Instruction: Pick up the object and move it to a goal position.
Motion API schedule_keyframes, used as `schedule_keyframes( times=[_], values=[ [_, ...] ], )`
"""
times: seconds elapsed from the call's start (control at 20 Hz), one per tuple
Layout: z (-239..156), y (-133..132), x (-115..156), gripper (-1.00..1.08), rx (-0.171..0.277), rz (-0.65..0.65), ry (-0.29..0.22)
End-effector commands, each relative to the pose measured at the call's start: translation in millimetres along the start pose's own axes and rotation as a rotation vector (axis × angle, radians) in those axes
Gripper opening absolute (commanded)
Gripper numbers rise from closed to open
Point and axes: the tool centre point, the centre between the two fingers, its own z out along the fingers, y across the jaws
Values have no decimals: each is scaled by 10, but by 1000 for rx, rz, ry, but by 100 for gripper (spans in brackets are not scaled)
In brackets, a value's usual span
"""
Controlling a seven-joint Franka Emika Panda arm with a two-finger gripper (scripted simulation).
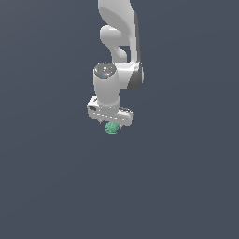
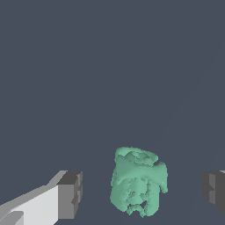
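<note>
The object (image 2: 138,182) is a small teal-green knobbly lump. In the wrist view it lies between my two dark fingertips (image 2: 70,194), with clear gaps on both sides. My gripper (image 2: 143,191) is open around it and touches neither side. In the exterior view the white gripper (image 1: 112,124) sits directly over the object (image 1: 111,128), which peeks out just below the hand. The fingers themselves are mostly hidden there by the hand.
A flat, plain dark grey-blue surface (image 1: 186,186) fills both views. The white arm (image 1: 119,42) comes down from the top of the exterior view. No other objects or goal marker show.
</note>
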Motion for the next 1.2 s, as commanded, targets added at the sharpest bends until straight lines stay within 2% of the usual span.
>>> schedule_keyframes(
  times=[0.0,0.45,0.85,1.15],
  values=[
    [109,34,-127,100,-2,50,0],
    [323,114,-409,100,-7,155,2],
    [366,119,-432,100,-7,161,1],
    [577,126,-443,100,-8,164,2]
  ],
)
